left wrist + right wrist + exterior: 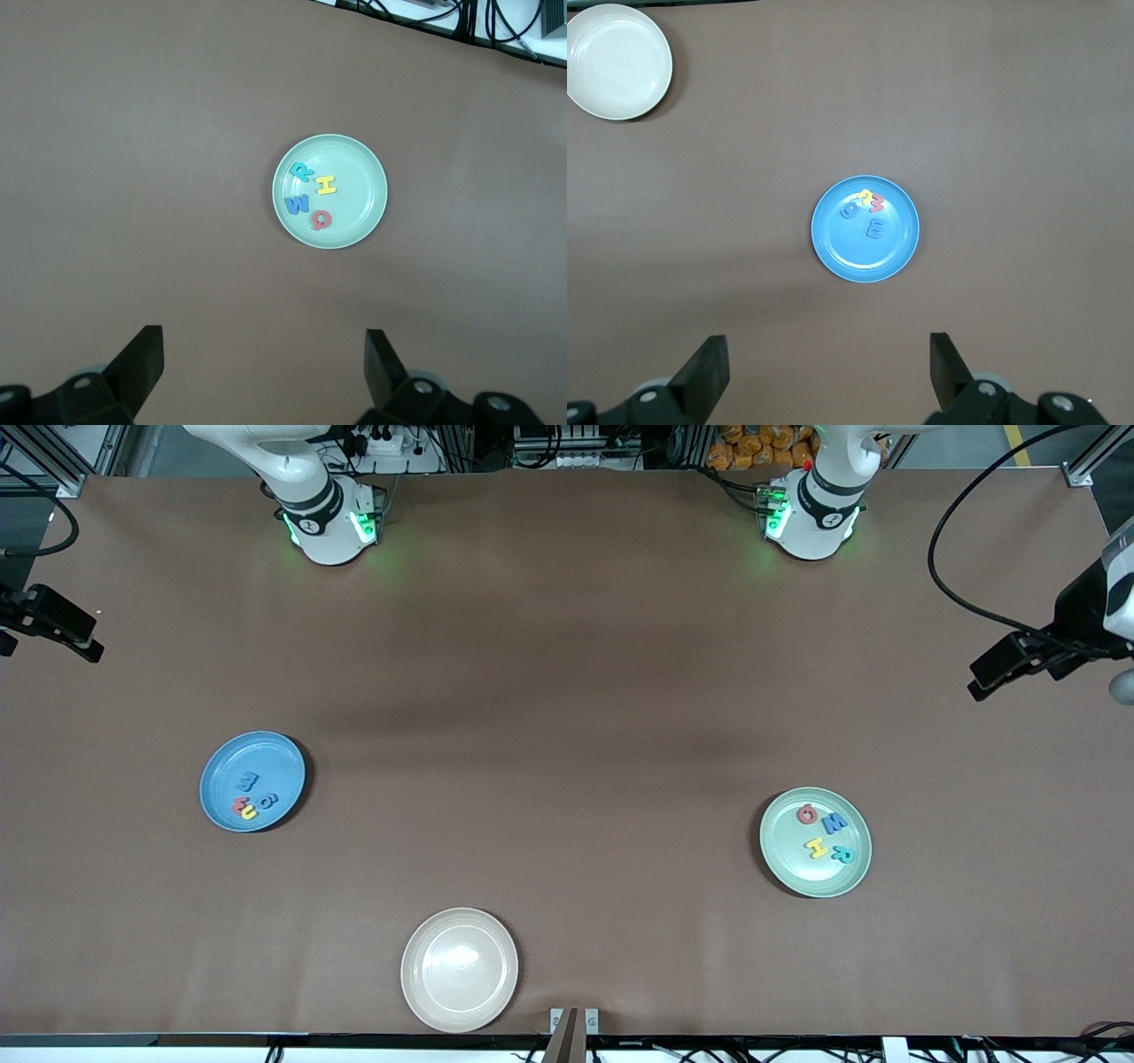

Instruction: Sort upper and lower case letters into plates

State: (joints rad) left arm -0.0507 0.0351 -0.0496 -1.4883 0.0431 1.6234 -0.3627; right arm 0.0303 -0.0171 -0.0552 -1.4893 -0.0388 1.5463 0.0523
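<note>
Brown counter (pixel 567 691) fills the front view, with every letter already in a dish. The blue plate (pixel 252 781), toward the right arm's end, carries four letters (pixel 251 797). The mint plate (pixel 815 841), toward the left arm's end, carries four more (pixel 826 834). A cream plate (pixel 459 969) near the counter's front edge sits bare. The right arm waits while the left still moves, both pulled out to the counter's two ends.

From the left wrist view, the left gripper (pixel 264 372) hangs high over the counter with jaws released, holding nothing, the mint plate (pixel 359 226) below.

From the right wrist view, the right gripper (pixel 829 376) likewise hangs with jaws spread and unladen above the blue plate (pixel 842 257).

Sorting looks finished; the next move seems only a check that each plate holds one case.
</note>
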